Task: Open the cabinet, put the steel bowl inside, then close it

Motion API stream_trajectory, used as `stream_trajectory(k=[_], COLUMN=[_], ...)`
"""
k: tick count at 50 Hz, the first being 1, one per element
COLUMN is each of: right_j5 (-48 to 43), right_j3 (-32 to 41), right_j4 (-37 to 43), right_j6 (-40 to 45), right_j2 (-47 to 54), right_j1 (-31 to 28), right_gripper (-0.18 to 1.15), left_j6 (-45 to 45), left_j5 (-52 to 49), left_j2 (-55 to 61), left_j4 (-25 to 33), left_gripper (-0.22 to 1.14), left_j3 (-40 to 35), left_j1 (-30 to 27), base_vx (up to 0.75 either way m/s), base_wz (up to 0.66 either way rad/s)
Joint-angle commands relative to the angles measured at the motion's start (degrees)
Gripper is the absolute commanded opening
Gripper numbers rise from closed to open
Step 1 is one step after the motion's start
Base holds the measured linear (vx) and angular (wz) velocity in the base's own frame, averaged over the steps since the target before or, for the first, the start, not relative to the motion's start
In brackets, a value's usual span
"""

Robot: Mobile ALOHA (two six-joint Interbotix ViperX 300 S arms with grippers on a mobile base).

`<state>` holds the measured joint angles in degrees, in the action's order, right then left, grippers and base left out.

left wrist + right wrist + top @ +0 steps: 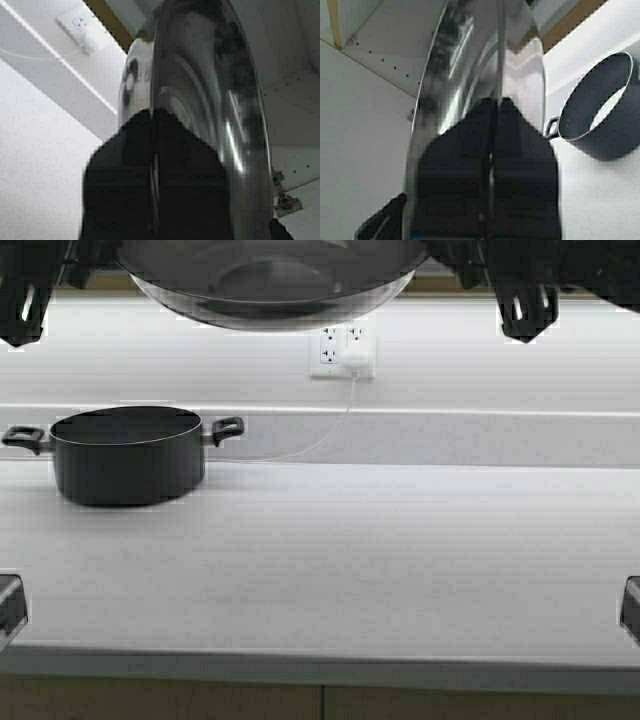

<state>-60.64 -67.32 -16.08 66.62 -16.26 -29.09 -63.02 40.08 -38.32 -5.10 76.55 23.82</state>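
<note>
1. Stretching below both raised arms, a pale white countertop (pixel 350 560) runs to a white backsplash wall, where a white double wall outlet (pixel 342 352) with a plugged-in white cord sits below and between the two grippers.
2. Standing on that countertop, well below the left gripper (pixel 154 165), is a black round two-handled pot (pixel 127 455), upright and open-topped; the right wrist view shows its dark inside.
3. Seen past the bowl in both wrist views are pale interior panels of the wall-hung cabinet (pixel 375 40), with rows of small shelf-pin holes and a metal hinge.
4. Held high between the two grippers, at the upper edge of the high view, is the wide, shallow, mirror-shiny steel bowl (pixel 272 285), its rounded underside facing down, well above the countertop.
5. Both pairs of black fingers are clamped on the bowl's thin rolled rim, the left gripper at one side and the right gripper (pixel 492 165) at the opposite side.
6. Reflections streak the bowl's polished wall in both wrist views.
</note>
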Motion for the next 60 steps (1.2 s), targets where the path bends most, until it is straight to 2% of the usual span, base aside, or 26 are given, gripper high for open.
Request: stream_trajectory(k=[1, 16, 28, 52, 60], right_j5=[4.75, 10.55, 19.6, 33.22, 36.3], right_j3=[4.22, 9.76, 16.61, 31.64, 36.21], right_j4=[-0.79, -0.62, 0.0, 0.53, 0.62], right_j6=[2.37, 3.96, 3.78, 5.8, 5.98], right_j2=[-2.99, -5.19, -5.98, 1.67, 5.63], right_j1=[-3.25, -3.25, -2.9, 5.98, 8.0], right_gripper=[0.07, 0.07, 0.07, 0.07, 0.07], left_j6=[0.35, 0.0, 0.0, -0.62, -0.62], left_j5=[-6.33, -13.71, -17.14, -17.14, -17.58], left_j2=[-2.64, -2.64, 1.49, 23.03, 28.21], left_j4=[-1.14, -0.62, -0.53, 0.18, 0.44], left_gripper=[0.03, 0.03, 0.03, 0.03, 0.03], left_j3=[-4.22, -13.01, -20.39, -42.8, -47.64], left_j1=[0.97, 0.97, 0.97, 0.88, 0.88], base_vx=[0.0, 0.0, 0.01, 0.0, 0.01], base_wz=[0.0, 0.0, 0.0, 0.0, 0.0])
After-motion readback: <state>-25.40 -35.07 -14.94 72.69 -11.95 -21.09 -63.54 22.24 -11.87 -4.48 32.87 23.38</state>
